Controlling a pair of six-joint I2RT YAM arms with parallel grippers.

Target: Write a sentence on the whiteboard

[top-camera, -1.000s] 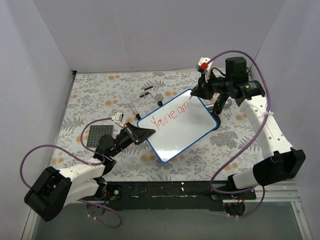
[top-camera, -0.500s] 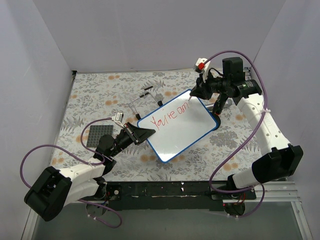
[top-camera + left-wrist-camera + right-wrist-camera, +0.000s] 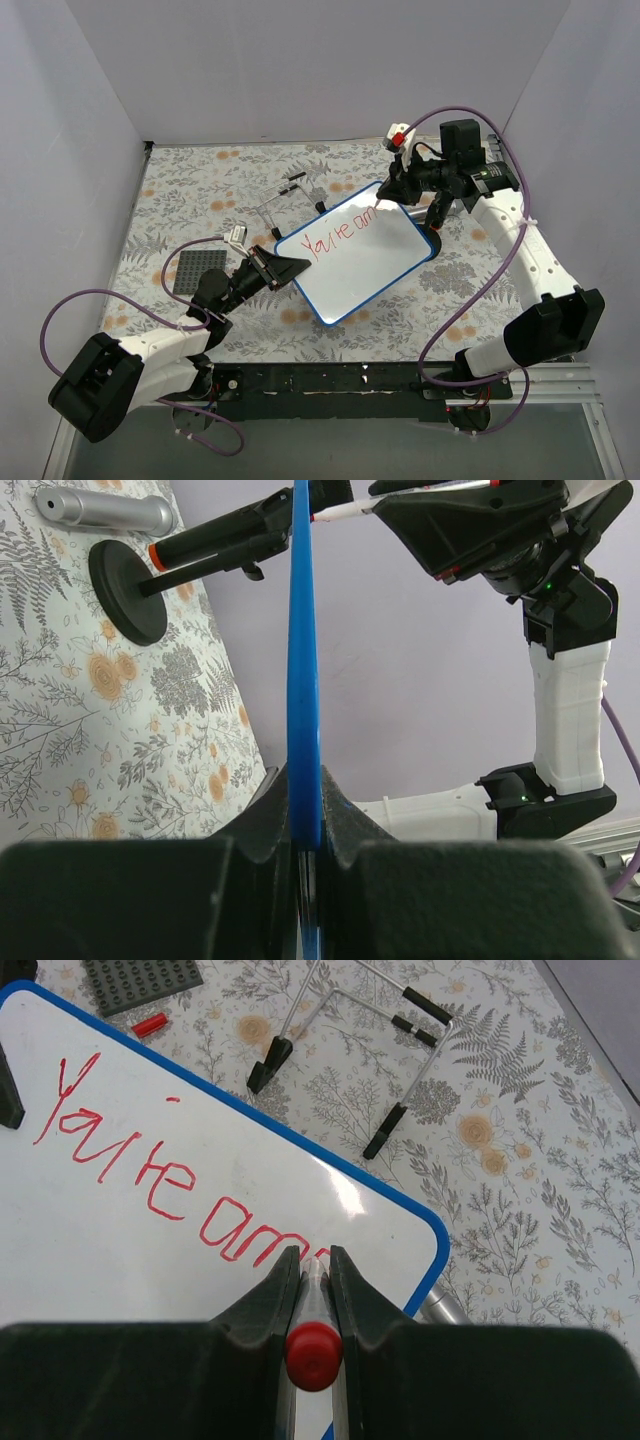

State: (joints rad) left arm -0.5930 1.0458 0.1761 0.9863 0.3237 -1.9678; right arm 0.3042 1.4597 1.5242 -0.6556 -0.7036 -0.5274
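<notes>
From above, whiteboard (image 3: 370,265) aslant near mid-tabletop (image 3: 470,290), left short edge pinched in left jaws. Edge-on in the left wrist view, blue rim clamped tight between them. Most legible in the right wrist view: red sentence (image 3: 170,1175), "You're am" so far, with right jaws closed on a red-capped marker (image 3: 313,1350), tip at the writing's end by the board's far right corner.
</notes>
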